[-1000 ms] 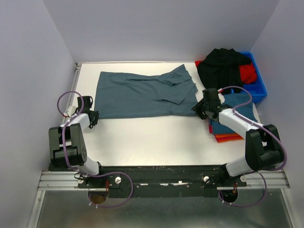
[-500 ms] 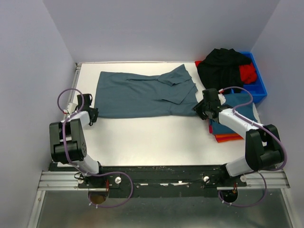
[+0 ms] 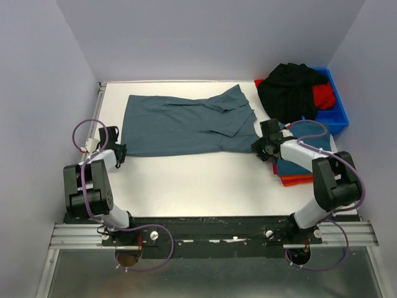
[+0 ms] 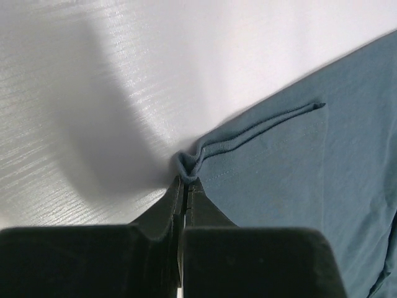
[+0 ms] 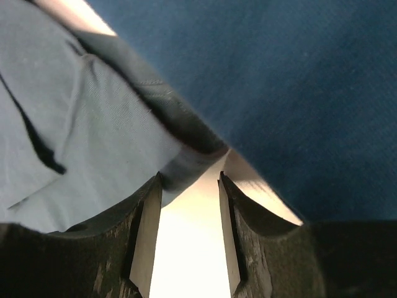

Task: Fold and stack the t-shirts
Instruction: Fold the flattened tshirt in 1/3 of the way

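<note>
My left hand (image 4: 183, 185) is pinched shut on one near corner of the grey-blue t-shirt (image 4: 298, 186), with the hem bunched up right at the fingertips. My right hand (image 5: 189, 186) is spread apart with nothing clamped. The shirt's other near corner sits right at its tips, brushing one finger, so I reckon that's the spot to bite.

The fabric looks like thin, limp knit, so it's light and floppy. I'd expect it to sag in the middle once both corners lift, and to slip out if I only catch a sliver. Best bet is the doubled hem at the corners, taken deep between the fingers.

Ahead of both hands the shirt lies spread mostly flat, one sleeve flopped in over the body. The white desk (image 3: 198, 177) under it looks smooth and a bit glossy, so it should let the cloth drag easily.

Just outside my right hand is the stack of folded shirts (image 3: 296, 171), dark blue on top and orange underneath. Further ahead on that side, a blue bin (image 3: 338, 118) holds a heap of black and red clothes (image 3: 291, 87). The walls (image 3: 37, 93) sit close on both outer sides, so there isn't much swing room.
</note>
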Available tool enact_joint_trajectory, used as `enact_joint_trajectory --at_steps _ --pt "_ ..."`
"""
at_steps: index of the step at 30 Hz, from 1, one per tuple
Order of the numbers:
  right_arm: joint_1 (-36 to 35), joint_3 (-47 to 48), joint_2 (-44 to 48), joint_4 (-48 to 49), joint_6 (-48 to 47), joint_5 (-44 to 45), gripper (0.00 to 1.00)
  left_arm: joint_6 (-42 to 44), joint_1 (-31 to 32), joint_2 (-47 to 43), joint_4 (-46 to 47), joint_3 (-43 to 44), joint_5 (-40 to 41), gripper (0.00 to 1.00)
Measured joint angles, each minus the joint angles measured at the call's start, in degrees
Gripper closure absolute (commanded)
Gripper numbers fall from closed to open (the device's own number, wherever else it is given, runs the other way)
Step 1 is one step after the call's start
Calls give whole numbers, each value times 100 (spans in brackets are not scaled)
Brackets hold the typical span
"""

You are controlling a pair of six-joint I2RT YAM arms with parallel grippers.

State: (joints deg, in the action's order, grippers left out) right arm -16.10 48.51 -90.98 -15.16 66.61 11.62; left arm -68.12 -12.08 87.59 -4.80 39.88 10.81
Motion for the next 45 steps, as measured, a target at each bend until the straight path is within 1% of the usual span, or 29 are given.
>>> enact_joint_trajectory --at_steps 4,5,6,7,8,9,12,20,25,29,38,45 --pt "0 20 -129 -37 81 116 52 26 -74 74 37 57 -81 100" --pt "0 37 -133 -52 90 157 55 37 -101 83 44 61 -109 100" --pt "-2 55 -140 -81 92 201 65 55 -122 85 48 61 -127 100" --pt "0 68 -146 -101 96 254 71 68 -151 85 50 61 -140 100" --pt "0 72 -149 -122 103 308 74 83 -177 87 55 61 -146 100" --pt "0 72 -151 -131 125 361 75 94 -197 87 57 63 -146 100" --pt "-4 83 -177 -149 153 494 99 109 -243 87 57 66 -146 100" --pt "-4 345 -271 -299 90 706 99 197 -256 83 -168 175 -85 100" --pt "-9 356 66 -496 -44 890 99 256 -256 -92 -470 216 44 100" --pt "-9 356 378 -533 -129 911 99 258 -256 -297 -529 216 57 100" --pt "-9 645 551 -815 -398 914 99 264 -256 -525 -977 479 181 100" --pt "-9 380 531 -815 -402 828 99 273 -254 -597 -1099 345 293 100"
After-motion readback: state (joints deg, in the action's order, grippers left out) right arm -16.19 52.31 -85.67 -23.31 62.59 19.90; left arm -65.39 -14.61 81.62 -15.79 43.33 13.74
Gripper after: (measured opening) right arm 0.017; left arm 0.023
